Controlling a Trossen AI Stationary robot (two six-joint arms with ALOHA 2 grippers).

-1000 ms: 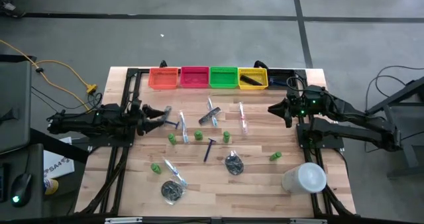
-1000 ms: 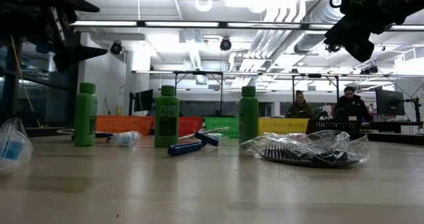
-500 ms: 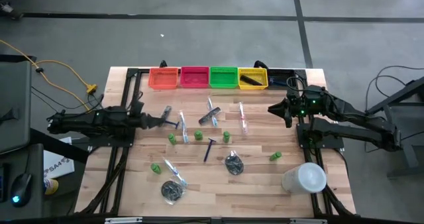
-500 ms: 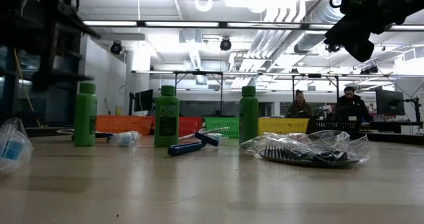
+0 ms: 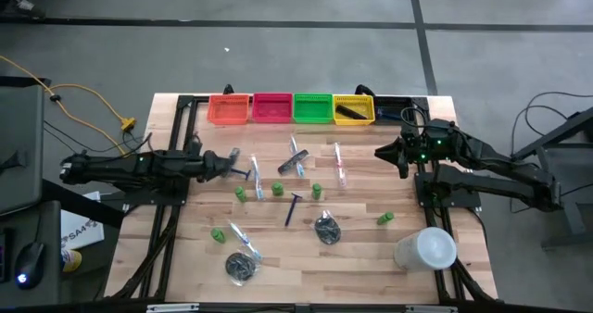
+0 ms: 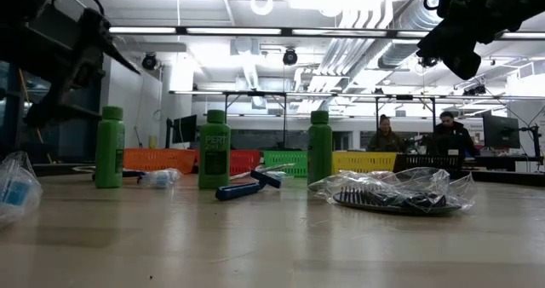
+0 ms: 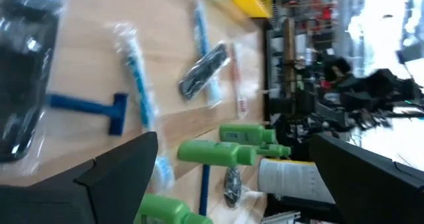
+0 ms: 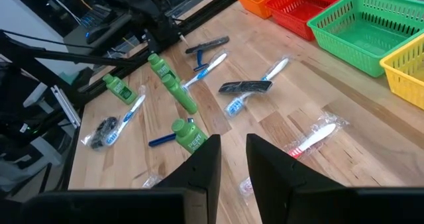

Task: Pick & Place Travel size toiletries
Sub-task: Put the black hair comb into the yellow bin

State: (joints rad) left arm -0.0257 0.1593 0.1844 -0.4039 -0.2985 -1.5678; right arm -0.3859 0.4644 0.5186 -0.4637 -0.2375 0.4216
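L gripper [image 5: 222, 165] fingers spread over table nr blue razor [image 5: 243, 173]; R gripper [image 5: 382, 152] slightly apart, idle

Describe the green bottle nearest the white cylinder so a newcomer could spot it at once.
Find the big white cylinder at the table's front right corner. Just toward the table's middle from it stands one green bottle. Unlike the other green bottles, which cluster among razors and toothbrushes, it stands alone on bare wood.
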